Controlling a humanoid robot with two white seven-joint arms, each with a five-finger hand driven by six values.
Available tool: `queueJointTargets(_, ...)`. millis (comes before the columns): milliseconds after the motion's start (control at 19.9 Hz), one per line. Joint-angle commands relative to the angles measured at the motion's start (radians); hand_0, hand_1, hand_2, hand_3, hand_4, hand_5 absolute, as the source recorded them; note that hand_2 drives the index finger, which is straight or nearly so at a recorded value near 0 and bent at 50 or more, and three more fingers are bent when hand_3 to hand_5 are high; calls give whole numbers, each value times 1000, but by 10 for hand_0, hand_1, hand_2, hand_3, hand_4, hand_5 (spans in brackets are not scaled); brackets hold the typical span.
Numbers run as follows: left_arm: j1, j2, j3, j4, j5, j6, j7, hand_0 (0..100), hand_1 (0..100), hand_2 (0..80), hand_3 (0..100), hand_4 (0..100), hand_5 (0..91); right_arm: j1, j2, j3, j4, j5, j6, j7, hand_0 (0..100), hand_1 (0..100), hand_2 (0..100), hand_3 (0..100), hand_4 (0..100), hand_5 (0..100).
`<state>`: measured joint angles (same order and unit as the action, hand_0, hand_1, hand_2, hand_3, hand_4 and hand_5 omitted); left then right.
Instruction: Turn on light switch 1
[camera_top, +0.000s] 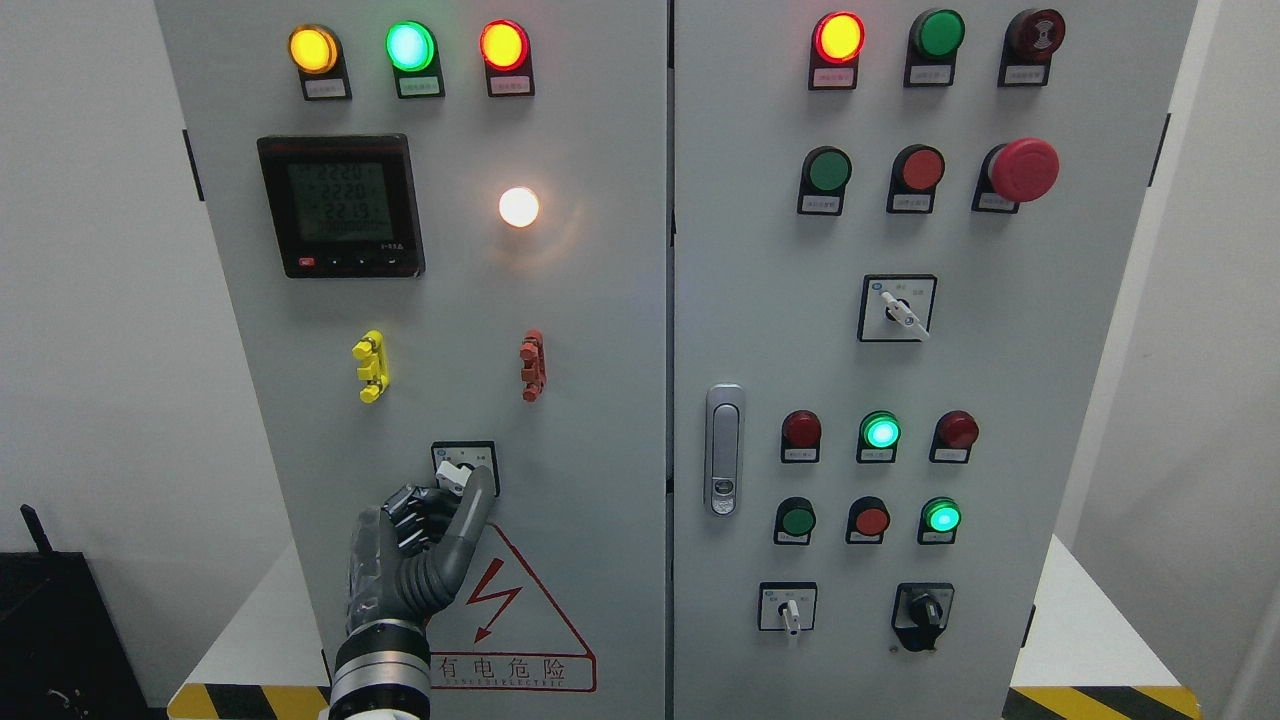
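the left robot hand (425, 530) is being held up against the left door of the control cabinet (600, 400), its arm entering at the lower left, and its fingers are being closed around the small white knob of the rotary switch (462, 468) low on that door, just above the red warning triangle (510, 620). the thumb is being laid along the knob's right side while the curled fingers (415, 515) are pressing from the left, probably so that the knob can be twisted (a pinch gives the turning grip). the white lamp (519, 207) higher up is glowing, so the switch is being judged as possibly turned already. the knob's pointer and the lower part of its black plate are being hidden by the hand, and the labels are too small to be read. the right robot hand is not being shown.
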<state>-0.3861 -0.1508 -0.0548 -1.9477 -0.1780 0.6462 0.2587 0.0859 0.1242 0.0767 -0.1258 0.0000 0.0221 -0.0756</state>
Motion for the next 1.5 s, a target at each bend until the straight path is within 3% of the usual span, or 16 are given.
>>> queueJointTargets(0, 65, 8, -10, -63, 2, -6, 2, 104, 507, 633, 856, 846, 762, 0, 0, 0, 0, -25, -1, 0, 0, 0, 0, 0, 0, 0)
queueJointTargets(251, 180, 27, -16, -99, -1, -144, 5, 103, 490, 633, 856, 849, 763, 0, 0, 0, 0, -25, -1, 0, 0, 0, 0, 0, 0, 0)
queueJointTargets(501, 395, 53, -14, -96, -3, -393, 4, 102, 481, 636, 861, 874, 770, 0, 0, 0, 0, -25, -1, 0, 0, 0, 0, 0, 0, 0)
queueJointTargets(652, 579, 83, -16, -85, 0, -557, -1, 103, 455, 614, 857, 880, 698, 0, 0, 0, 0, -25, -2, 0, 0, 0, 0, 0, 0, 0)
queueJointTargets(702, 629, 102, -17, -68, 6, -604, -3, 102, 440, 589, 842, 874, 634, 0, 0, 0, 0, -25, -1, 0, 0, 0, 0, 0, 0, 0)
queueJointTargets(852, 746, 164, -14, 85, 108, -832, -12, 112, 358, 437, 680, 778, 395, 0, 0, 0, 0, -25, -1, 0, 0, 0, 0, 0, 0, 0)
queueJointTargets(902, 783, 187, -16, 186, 155, -924, -38, 116, 331, 376, 607, 675, 176, 0, 0, 0, 0, -25, -1, 0, 0, 0, 0, 0, 0, 0)
queueJointTargets(952, 796, 198, -16, 261, 169, -975, -58, 117, 321, 352, 566, 617, 40, 0, 0, 0, 0, -25, -1, 0, 0, 0, 0, 0, 0, 0)
queueJointTargets(1053, 796, 208, -16, 477, 179, -1055, -75, 121, 244, 197, 378, 443, 0, 0, 0, 0, 0, -25, -2, 0, 0, 0, 0, 0, 0, 0)
queueJointTargets(1153, 785, 198, -10, 698, 201, -1094, -81, 122, 192, 121, 301, 386, 0, 0, 0, 0, 0, -25, -1, 0, 0, 0, 0, 0, 0, 0)
queueJointTargets(1303, 761, 191, -13, 1014, 264, -1123, -174, 132, 154, 31, 216, 332, 0, 0, 0, 0, 0, -25, -1, 0, 0, 0, 0, 0, 0, 0)
queueJointTargets(1454, 696, 188, -14, 1370, 262, -1217, -255, 141, 49, 0, 52, 176, 0, 0, 0, 0, 0, -25, -1, 0, 0, 0, 0, 0, 0, 0)
